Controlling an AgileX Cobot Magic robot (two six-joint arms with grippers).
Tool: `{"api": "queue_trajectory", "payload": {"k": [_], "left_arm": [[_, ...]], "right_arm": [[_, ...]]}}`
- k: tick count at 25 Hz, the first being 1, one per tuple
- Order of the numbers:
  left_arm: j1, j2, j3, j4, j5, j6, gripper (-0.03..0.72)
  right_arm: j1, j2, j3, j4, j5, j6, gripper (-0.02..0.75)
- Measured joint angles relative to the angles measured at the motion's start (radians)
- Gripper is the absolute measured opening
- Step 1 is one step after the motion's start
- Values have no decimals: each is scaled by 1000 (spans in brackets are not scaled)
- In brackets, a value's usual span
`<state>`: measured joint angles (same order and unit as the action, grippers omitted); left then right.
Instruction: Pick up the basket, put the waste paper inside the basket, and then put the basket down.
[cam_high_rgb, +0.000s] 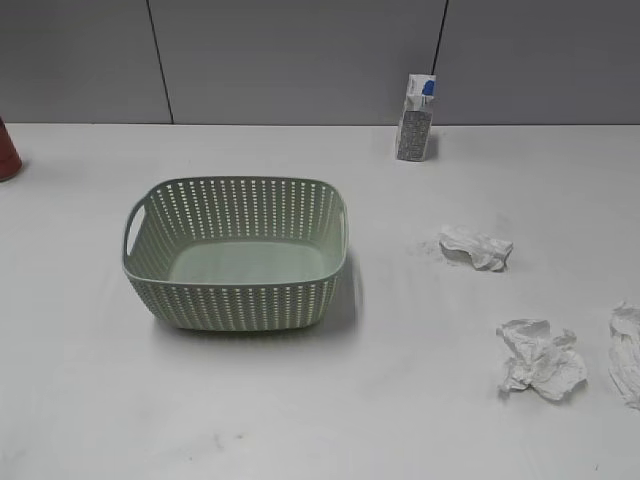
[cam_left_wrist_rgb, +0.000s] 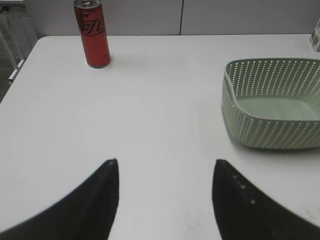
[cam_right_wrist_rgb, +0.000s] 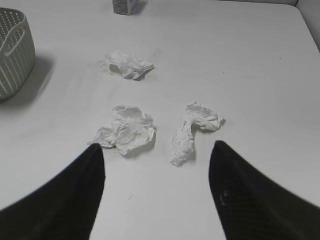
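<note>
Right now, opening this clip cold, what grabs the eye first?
The empty sage-green basket sits left of centre on the white table. To its right lie three crumpled white paper wads, all outside it. A red can stands far left, a blue-topped carton at the back; both tools are open and hold nothing.

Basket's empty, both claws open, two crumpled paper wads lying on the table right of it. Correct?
One thing is off: three crumpled white paper wads lie there, not two, as the right wrist view shows. The pale green perforated plastic basket is empty, and the left claw and right claw are open.
</note>
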<state>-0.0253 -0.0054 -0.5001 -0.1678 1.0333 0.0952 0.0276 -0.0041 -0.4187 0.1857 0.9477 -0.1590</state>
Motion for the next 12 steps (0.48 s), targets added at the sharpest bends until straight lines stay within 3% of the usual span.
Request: {"api": "queue_trajectory", "payload": {"k": [12], "left_arm": [[0, 0, 0, 0, 0, 0, 451]], "right_arm": [[0, 0, 0, -2, -1, 2, 522]]}}
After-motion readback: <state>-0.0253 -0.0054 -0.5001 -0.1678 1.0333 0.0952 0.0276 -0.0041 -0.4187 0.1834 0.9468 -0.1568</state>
